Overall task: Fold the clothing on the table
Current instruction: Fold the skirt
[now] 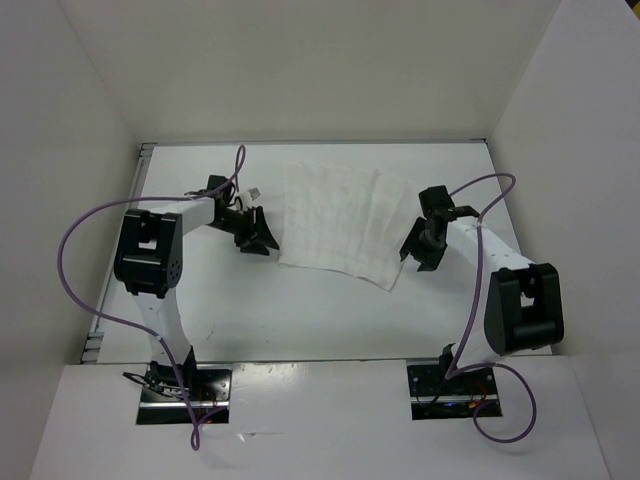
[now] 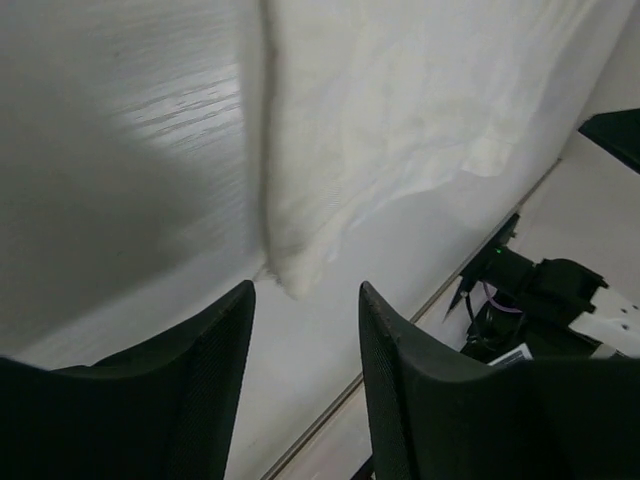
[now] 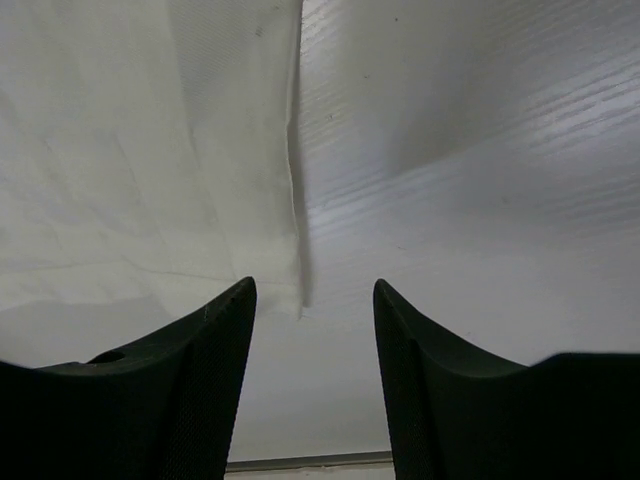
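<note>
The left hand [image 1: 262, 240] and right hand [image 1: 415, 255] are hovering with jaws apart and empty, just beside the cloth [image 1: 335, 220], which is lying flat on the table [image 1: 300, 310] between them. Being thin, limp and light, it is probably asking for a pinch at its near corners.

The right gripper [image 3: 312, 290] hangs over the table [image 3: 480, 200], jaws apart, with a corner of the clothing showing between them. The clothing [image 3: 140, 150] lies ahead and to the left, its straight edge ending in that corner, near the jaw on that side.
</note>
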You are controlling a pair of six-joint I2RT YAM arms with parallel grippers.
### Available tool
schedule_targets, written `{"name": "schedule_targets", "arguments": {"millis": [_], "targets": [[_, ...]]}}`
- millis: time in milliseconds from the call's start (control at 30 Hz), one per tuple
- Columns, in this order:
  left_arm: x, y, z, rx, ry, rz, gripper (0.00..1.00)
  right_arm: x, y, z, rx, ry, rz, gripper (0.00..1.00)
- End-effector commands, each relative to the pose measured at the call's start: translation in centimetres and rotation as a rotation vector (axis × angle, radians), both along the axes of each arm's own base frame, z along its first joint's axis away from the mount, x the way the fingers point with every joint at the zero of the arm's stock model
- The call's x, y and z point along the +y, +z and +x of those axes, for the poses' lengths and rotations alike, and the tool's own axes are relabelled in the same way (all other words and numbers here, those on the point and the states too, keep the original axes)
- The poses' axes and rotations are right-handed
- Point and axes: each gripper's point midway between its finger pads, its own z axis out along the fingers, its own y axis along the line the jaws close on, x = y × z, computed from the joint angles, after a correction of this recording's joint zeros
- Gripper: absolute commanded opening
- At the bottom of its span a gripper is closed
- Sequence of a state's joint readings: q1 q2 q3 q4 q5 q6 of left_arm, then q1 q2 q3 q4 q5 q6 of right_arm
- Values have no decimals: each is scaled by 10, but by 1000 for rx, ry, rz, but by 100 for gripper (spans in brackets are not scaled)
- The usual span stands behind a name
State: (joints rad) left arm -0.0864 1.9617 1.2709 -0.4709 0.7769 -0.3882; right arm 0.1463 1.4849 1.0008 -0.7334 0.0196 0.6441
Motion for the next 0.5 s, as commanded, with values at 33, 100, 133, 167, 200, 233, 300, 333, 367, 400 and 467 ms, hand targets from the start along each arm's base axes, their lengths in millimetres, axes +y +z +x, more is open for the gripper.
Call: {"name": "schedule_targets", "arguments": {"millis": [33, 100, 133, 167, 200, 233, 300, 333, 367, 400, 467], "targets": [[13, -34, -16, 48, -1, 134, 52, -3, 2, 6, -51, -49, -2, 56], [9, -40, -21, 63, -14, 127, 52, -4, 5, 4, -60, -49, -1, 56], [8, -44, -24, 81, -11, 116, 51, -4, 1, 0, -48, -57, 0, 56], [3, -48, -25, 92, -17, 107, 51, -4, 3, -2, -46, -58, 0, 56], [1, -46, -26, 93, -21, 95, 51, -5, 3, -2, -47, -69, -5, 56], [-3, -50, -26, 103, -23, 94, 51, -2, 3, -2, -47, -59, -5, 56], [-9, -53, -31, 124, -32, 74, 51, -2, 3, -2, -47, -67, -1, 56], [-13, -57, -32, 132, -34, 74, 51, -2, 3, -2, -47, -67, -1, 56], [-13, -60, -33, 150, -27, 74, 51, -2, 3, -2, -47, -67, -1, 56], [-18, -59, -34, 143, -41, 63, 49, -2, 2, -4, -38, -67, -3, 56], [-18, -65, -36, 168, -34, 65, 48, -2, 2, -4, -38, -76, 0, 56]]}}
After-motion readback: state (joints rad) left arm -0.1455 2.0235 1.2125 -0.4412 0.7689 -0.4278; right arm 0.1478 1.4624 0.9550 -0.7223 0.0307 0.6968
